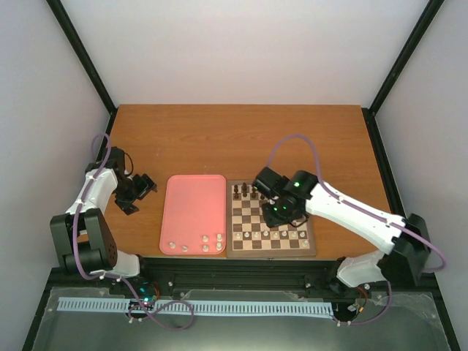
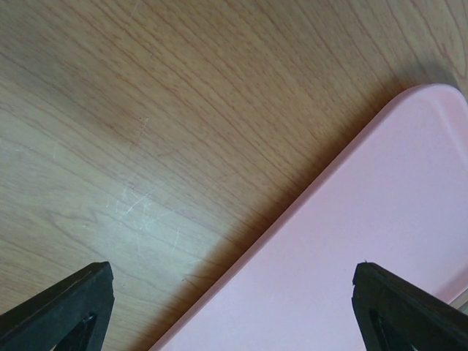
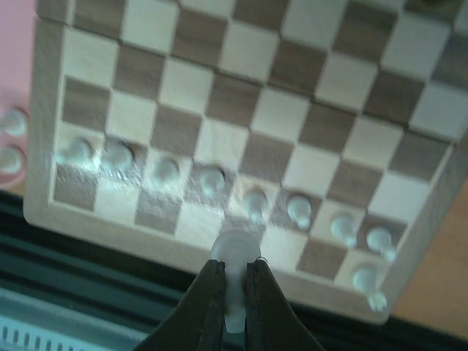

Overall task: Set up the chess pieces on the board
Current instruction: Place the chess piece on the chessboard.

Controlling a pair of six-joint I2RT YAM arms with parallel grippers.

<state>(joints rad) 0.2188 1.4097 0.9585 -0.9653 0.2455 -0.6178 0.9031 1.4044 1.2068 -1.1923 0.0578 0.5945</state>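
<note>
The board point(image 1: 270, 254) lies right of centre, also filling the right wrist view point(image 3: 241, 110). My right gripper point(image 3: 235, 265) is shut on a white chess piece point(image 3: 235, 252), which hangs above the board's middle. A row of white chess pieces point(image 3: 212, 179) stands on the second row, with more at the near right corner point(image 3: 363, 279). From above, the right gripper point(image 1: 276, 213) hovers over the board's middle. Several white pieces point(image 1: 205, 245) remain at the near end of the pink tray point(image 1: 194, 208). My left gripper point(image 2: 234, 300) is open and holds nothing, over the table, left of the tray.
Dark chess pieces point(image 1: 245, 191) stand on the board's far rows. The tray touches the board's left side. The left gripper point(image 1: 150, 184) sits just left of the tray's far corner. The table's front edge and a black rail run close in front of the board's near border.
</note>
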